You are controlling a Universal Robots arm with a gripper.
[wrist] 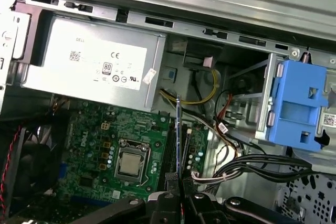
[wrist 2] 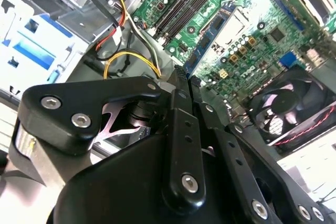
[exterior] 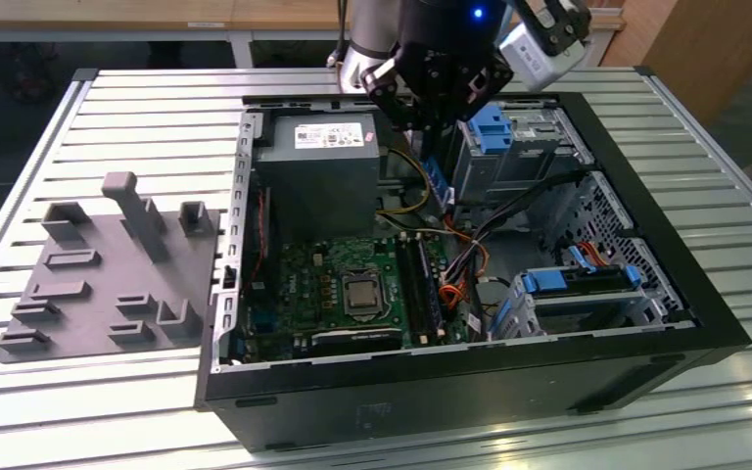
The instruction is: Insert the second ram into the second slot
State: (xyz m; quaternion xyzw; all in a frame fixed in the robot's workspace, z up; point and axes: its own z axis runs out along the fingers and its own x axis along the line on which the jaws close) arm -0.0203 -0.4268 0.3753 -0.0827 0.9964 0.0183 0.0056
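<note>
One stick is in hand: the ram [exterior: 441,184] hangs on edge beneath the gripper [exterior: 437,119], whose fingers are pressed together on its flat faces; in the first wrist view the ram [wrist: 179,140] shows as a thin blue line rising from the gripper [wrist: 181,199], which suits a pinch across the thin side that leaves the contact edge free. It sits clear above the board [exterior: 330,279], toward the far side of the case [exterior: 689,284], between the power supply [exterior: 317,157] on the exterior view's left and the blue clip [exterior: 492,122] on its right; yellow wires [exterior: 409,201] lie close by, which I judge is why it is kept high. The slots [exterior: 415,274] run near to far, nearer than the stick; in the first wrist view its length lies along the slots [wrist: 169,148], so the hold looks chosen to match them. In the second wrist view the ram [wrist 2: 210,32] reaches out from the gripper [wrist 2: 186,80] over the board. It is not yet seated; which slot is filled, I cannot tell.
</note>
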